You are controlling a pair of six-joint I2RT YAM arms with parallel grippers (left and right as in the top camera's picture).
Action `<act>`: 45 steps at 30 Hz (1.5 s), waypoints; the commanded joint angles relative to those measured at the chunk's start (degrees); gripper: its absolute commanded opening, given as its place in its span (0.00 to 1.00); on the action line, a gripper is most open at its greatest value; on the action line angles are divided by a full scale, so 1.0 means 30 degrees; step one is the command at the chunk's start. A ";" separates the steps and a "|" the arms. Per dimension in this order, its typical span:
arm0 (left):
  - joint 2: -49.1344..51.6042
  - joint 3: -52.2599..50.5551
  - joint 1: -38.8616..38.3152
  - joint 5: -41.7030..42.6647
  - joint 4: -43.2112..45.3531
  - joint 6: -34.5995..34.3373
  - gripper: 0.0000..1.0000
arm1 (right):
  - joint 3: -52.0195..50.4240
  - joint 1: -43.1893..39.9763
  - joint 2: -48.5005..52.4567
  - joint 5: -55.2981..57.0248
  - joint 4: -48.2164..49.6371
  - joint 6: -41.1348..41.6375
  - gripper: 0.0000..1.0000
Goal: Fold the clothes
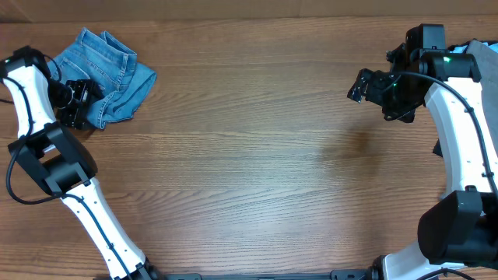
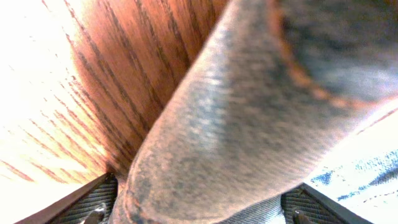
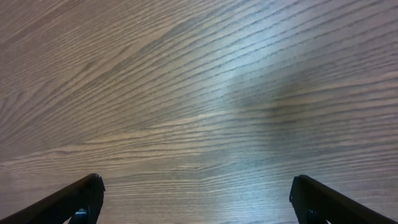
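Jeans (image 1: 109, 74) are lying bunched in a light-blue denim heap at about 10 o'clock on the wooden table (image 1: 257, 155), seen from overhead. The heap is folded over on itself, but a back pocket and a leg's hem are showing on top. The left gripper (image 1: 78, 105) is sitting at the heap's 7 o'clock edge, and its dark body is covering part of the cloth there. In the left wrist view a thick, blurred roll of denim is filling most of the picture and blocking nearly everything behind it. The two fingers (image 2: 93, 202) are showing only as dark corners at 7 and 5 o'clock, spread wide with the roll bulging between them, released rather than pinching it.

The right gripper (image 1: 359, 85) is hovering at 2 o'clock, well apart from the jeans, over bare wood. Its jaws are standing wide, with nothing between them in the right wrist view but wood grain. At the top-right corner a pale-blue cloth (image 1: 484, 58) is peeking out behind the right arm, cut off by the frame and too little of it showing to tell what garment it is.
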 commanded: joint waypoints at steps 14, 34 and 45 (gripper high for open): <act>0.1719 -0.1129 -0.5085 -0.0816 0.8357 -0.4452 0.89 | 0.0313 0.0000 -0.0175 -0.0175 -0.0481 -0.0022 1.00; 0.0954 -0.1071 -0.6652 -0.3293 0.4248 -0.3883 1.00 | 0.0313 0.0000 -0.0175 -0.0175 -0.0488 -0.0517 1.00; -0.3184 -0.1071 -0.7475 -0.8859 0.3490 -0.1821 0.89 | 0.0313 0.0000 -0.0175 -0.0175 -0.0262 -0.0517 1.00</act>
